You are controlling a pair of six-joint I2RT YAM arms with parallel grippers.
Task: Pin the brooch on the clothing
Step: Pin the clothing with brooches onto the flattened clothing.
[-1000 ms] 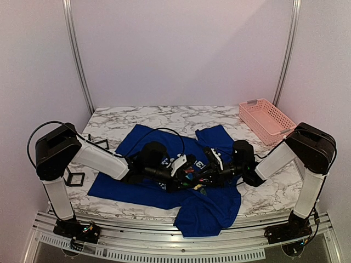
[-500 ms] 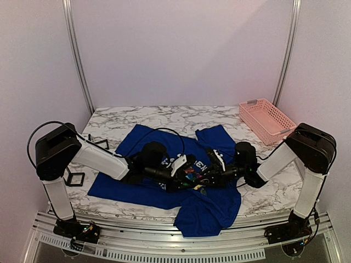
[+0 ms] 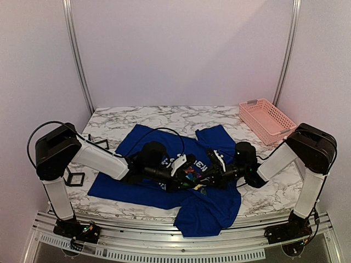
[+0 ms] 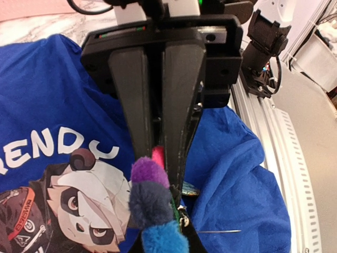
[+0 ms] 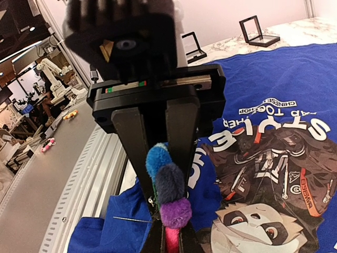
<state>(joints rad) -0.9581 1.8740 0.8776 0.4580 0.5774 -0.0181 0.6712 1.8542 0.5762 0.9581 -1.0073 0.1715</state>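
Observation:
The brooch [image 3: 192, 174], a row of fluffy blue, navy, purple and pink petals, hangs between both grippers just above the clothing [image 3: 140, 143], a royal-blue T-shirt spread on the table. My left gripper [image 3: 185, 173] is shut on the blue end of the brooch [image 5: 171, 182]. My right gripper [image 3: 203, 176] is shut on its pink petal [image 4: 157, 155]. The bare pin needle [image 4: 221, 231] sticks out sideways over a raised fold of blue cloth. The shirt's panda print [image 4: 79, 195] with white lettering lies right beside the brooch.
A pink lattice basket [image 3: 266, 120] stands at the back right. Two open black hinged frames [image 3: 74, 179] [image 3: 100, 144] sit left of the shirt. The shirt's lower part [image 3: 205, 216] drapes over the table's front edge onto the metal rail [image 3: 137, 249].
The right gripper's fingers have closed in on the brooch's pink petal. Both arms have stayed almost where they were, and the left grip is unchanged.

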